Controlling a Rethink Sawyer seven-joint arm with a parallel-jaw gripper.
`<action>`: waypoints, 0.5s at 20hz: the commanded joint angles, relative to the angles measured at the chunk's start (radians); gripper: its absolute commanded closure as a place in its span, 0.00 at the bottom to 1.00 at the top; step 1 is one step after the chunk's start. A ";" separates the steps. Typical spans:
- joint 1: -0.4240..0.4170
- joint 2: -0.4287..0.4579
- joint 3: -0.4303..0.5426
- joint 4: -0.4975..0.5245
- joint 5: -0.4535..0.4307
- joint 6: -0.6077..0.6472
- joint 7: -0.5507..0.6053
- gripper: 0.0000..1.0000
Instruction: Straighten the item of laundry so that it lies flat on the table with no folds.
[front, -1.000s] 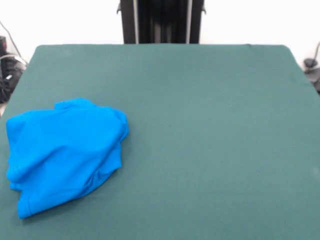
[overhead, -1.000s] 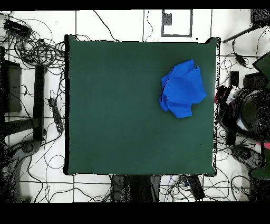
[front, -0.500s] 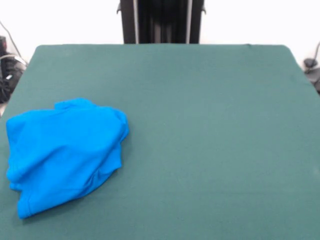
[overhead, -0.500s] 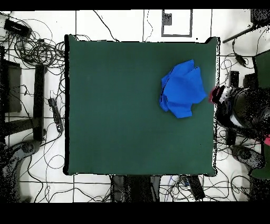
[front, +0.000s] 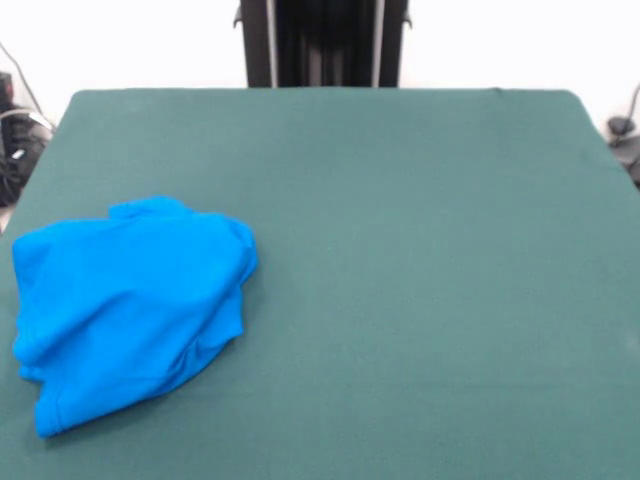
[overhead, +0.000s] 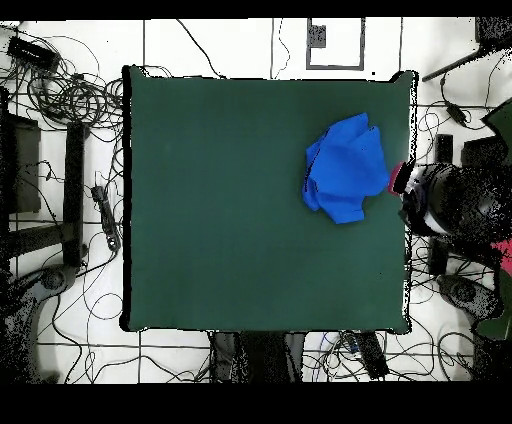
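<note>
Crumpled blue T-shirt (front: 130, 305) lies on the green table (front: 420, 280).

Lighting: bright, even, diffuse; source direction cannot be told. Dark green felt-covered rectangular table (front: 420, 300) shows no glare. Crumpled bright blue T-shirt (front: 125, 305) casts only a thin soft shadow along its near hem. Front view: white background overexposed, edges mildly soft. Overhead view: floor washed out.

Robot arm leaning in, perhaps reaching.
</note>
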 joint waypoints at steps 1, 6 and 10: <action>-0.007 0.051 0.135 0.133 -0.022 -0.088 -0.076 1.00; -0.010 0.059 0.138 0.162 -0.024 -0.130 -0.053 1.00; -0.005 0.065 0.132 0.176 -0.031 -0.140 -0.029 1.00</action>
